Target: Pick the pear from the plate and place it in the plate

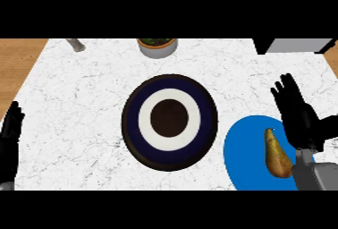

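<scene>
The pear [277, 153] lies on the blue plate [246, 152], at the right side of the white marble counter [79, 112]. It lies lengthwise, with the thin end pointing away from the robot and the thick end toward the robot. The right hand [298, 112] is above the far right edge of this blue plate, just beside the pear. Its fingers are straight and spread apart, and they hold nothing. I cannot tell if the hand touches the pear.

In the middle of the counter there is a second plate, the dark ringed plate [170, 121], with a white ring and a dark centre. Nothing lies on it.

The left hand [10, 129] shows at the left edge of the view, with fingers straight and up, resting.

At the far edge of the counter stands a grey pot [157, 46] with something green inside, and to the left of it lies a small grey object [75, 44].
</scene>
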Motion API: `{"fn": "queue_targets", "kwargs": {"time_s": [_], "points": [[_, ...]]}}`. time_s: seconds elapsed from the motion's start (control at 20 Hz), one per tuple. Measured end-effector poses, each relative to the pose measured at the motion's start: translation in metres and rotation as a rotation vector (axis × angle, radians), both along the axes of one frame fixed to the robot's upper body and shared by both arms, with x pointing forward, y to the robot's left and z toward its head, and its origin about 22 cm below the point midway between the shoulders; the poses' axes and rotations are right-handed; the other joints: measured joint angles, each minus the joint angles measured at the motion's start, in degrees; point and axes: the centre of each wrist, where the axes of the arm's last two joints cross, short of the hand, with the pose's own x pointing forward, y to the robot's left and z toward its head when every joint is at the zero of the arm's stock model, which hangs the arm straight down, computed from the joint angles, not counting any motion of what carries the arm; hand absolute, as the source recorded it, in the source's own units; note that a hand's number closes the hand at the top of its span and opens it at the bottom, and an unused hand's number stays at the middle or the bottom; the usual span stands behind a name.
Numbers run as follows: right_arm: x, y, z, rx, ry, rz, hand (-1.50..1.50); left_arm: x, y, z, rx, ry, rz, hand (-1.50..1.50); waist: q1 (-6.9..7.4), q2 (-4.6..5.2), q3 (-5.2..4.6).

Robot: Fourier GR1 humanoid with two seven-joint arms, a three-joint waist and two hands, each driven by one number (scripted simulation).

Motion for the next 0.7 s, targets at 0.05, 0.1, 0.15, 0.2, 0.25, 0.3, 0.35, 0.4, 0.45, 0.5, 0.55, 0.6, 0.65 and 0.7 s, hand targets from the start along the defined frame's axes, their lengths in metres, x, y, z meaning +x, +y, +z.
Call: {"fn": "queue_targets", "kwargs": {"time_s": [0.05, 0.1, 0.15, 0.2, 0.25, 0.3, 0.35, 0.4, 0.45, 0.5, 0.55, 0.6, 0.65, 0.7], "points": [[0.002, -0.004, 0.001, -0.005, -0.006, 0.027, 1.5, 0.002, 0.0, 0.003, -0.001, 0.003, -0.005, 0.0, -0.03, 0.03, -0.36], [0.003, -0.008, 0.003, -0.019, -0.018, 0.075, 1.5, 0.005, -0.005, 0.003, -0.014, 0.011, -0.02, 0.0, -0.19, 0.09, -0.66], [0.005, -0.013, 0.008, -0.041, -0.035, 0.136, 1.5, 0.008, -0.01, 0.003, -0.031, 0.018, -0.036, 0.0, -0.36, 0.16, -0.89], [0.006, -0.015, 0.013, -0.069, -0.05, 0.209, 1.5, 0.012, -0.014, 0.005, -0.057, 0.029, -0.056, 0.0, -0.47, 0.19, -1.06], [0.008, -0.017, 0.019, -0.105, -0.072, 0.289, 1.5, 0.016, -0.019, 0.006, -0.085, 0.04, -0.074, 0.0, -0.68, 0.28, -1.19], [0.01, -0.019, 0.026, -0.142, -0.096, 0.371, 1.5, 0.021, -0.025, 0.008, -0.116, 0.049, -0.102, 0.0, -0.74, 0.43, -1.29], [0.014, -0.026, 0.043, -0.266, -0.136, 0.395, 1.5, 0.021, -0.029, 0.006, -0.133, 0.063, -0.115, 0.0, -0.95, 0.1, -1.81], [0.016, -0.033, 0.059, -0.395, -0.174, 0.417, -1.5, 0.021, -0.032, 0.003, -0.151, 0.077, -0.127, 0.0, -1.12, -0.12, -2.19], [0.016, -0.043, 0.06, -0.448, -0.211, 0.393, -1.5, 0.022, -0.038, 0.002, -0.186, 0.096, -0.144, 0.0, -1.3, 0.1, -2.09], [0.014, -0.055, 0.054, -0.447, -0.248, 0.362, -1.5, 0.023, -0.042, 0.0, -0.211, 0.113, -0.162, 0.0, -1.41, 0.26, -1.95], [0.011, -0.067, 0.045, -0.437, -0.274, 0.353, -1.5, 0.027, -0.047, 0.0, -0.232, 0.12, -0.178, 0.0, -1.49, 0.39, -1.85], [0.007, -0.079, 0.035, -0.429, -0.292, 0.357, -1.5, 0.031, -0.052, -0.001, -0.251, 0.129, -0.19, 0.0, -1.52, 0.49, -1.79], [0.003, -0.092, 0.027, -0.431, -0.305, 0.372, -1.5, 0.035, -0.056, 0.002, -0.265, 0.137, -0.203, 0.0, -1.36, 0.54, -1.72], [-0.003, -0.103, 0.017, -0.441, -0.313, 0.398, -1.5, 0.039, -0.058, 0.004, -0.276, 0.144, -0.214, 0.0, -1.3, 0.57, -1.69]]}}
